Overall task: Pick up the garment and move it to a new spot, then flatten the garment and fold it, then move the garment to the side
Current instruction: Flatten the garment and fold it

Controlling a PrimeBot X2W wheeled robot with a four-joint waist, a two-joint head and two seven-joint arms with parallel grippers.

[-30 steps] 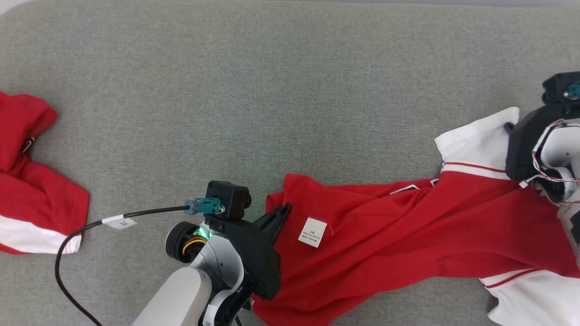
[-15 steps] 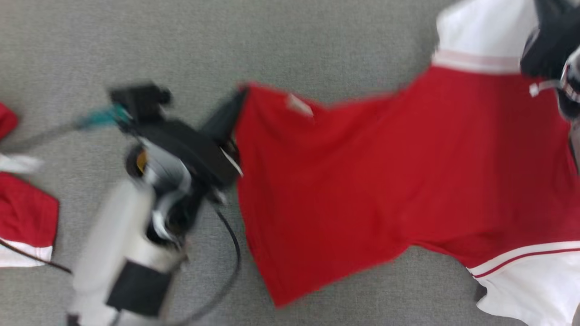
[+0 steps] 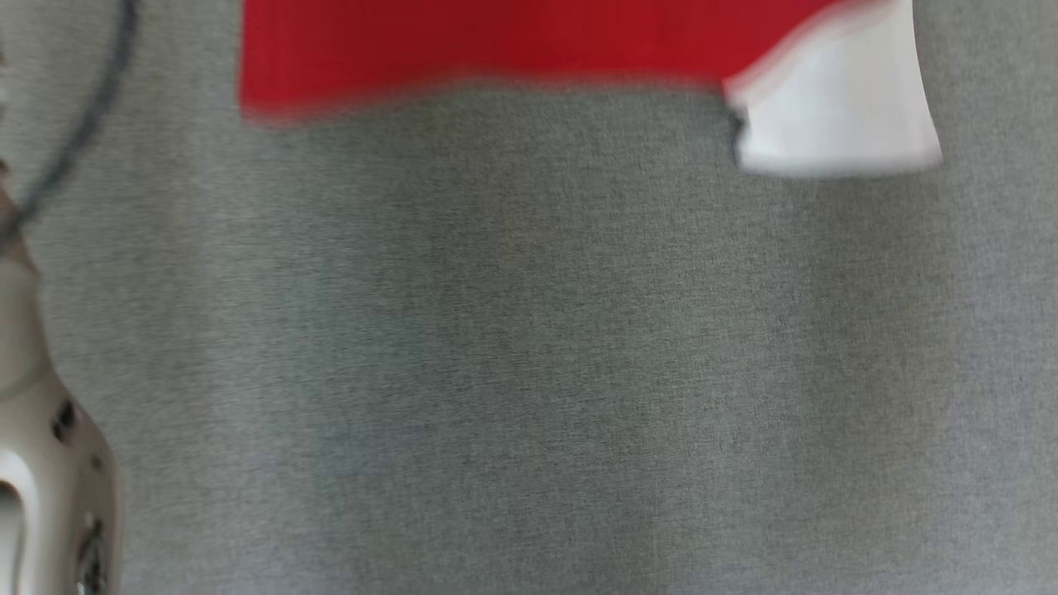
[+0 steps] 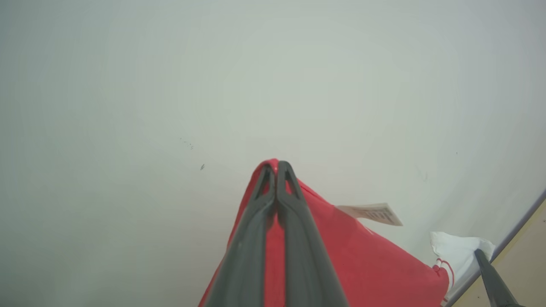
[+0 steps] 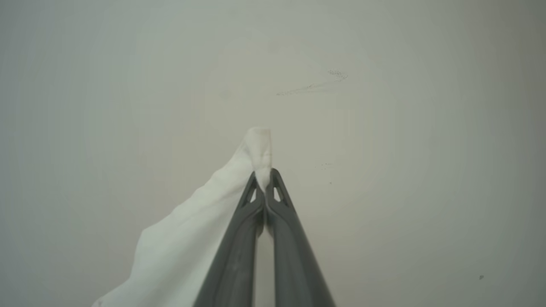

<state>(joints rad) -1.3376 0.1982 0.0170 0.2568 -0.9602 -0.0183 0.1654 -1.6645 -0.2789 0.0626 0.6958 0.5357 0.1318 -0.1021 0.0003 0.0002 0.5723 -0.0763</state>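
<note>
The garment (image 3: 512, 45) is a red shirt with white sleeves, blurred along the top of the head view, its white sleeve (image 3: 835, 107) hanging at the upper right. In the left wrist view my left gripper (image 4: 276, 168) is shut on a red corner of the garment (image 4: 349, 260), with a white care label (image 4: 371, 213) sticking out beside it. My right gripper (image 5: 264, 175) is shut on a white sleeve edge (image 5: 200, 230) that pokes past the fingertips. Both wrist views face a pale wall.
Grey fabric surface (image 3: 529, 355) spreads below the hanging garment. My pale left forearm (image 3: 41, 479) and a dark cable (image 3: 91, 116) run along the left edge. The other arm's dark finger (image 4: 495, 281) shows at the lower right of the left wrist view.
The garment has been lifted off the grey surface by both grippers and spread wide. The head view has shifted, so the shirt now sits at its top edge, and the second red garment has left it.
</note>
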